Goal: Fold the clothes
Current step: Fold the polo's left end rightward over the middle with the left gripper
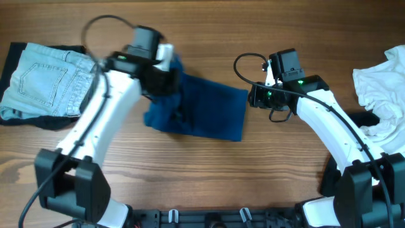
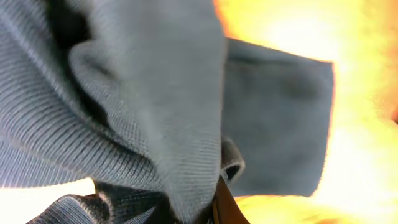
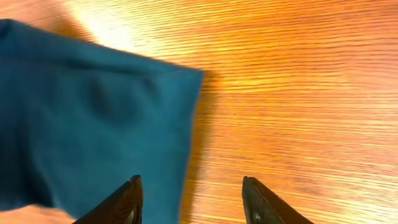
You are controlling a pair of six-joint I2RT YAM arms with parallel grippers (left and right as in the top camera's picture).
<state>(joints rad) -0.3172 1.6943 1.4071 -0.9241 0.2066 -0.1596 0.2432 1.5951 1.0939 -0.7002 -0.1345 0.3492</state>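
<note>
We see the left arm stretched forward over the wooden counter (image 1: 209, 171), the left hand (image 1: 166, 79) clamped shut on the bunched far-left corner of the blue shirt (image 1: 212, 107), which lies mid-counter. The right arm reaches in from the right, and the right hand (image 1: 252, 96) sits at the shirt's right edge. Its fingers are apart and grip nothing, one over cloth, one over bare wood.

Deep-blue shirt (image 1: 212, 109) — half folded, bunched

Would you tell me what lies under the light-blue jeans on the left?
A dark garment pokes out from beneath the jeans; the rest is covered, its kind unclear.
</note>
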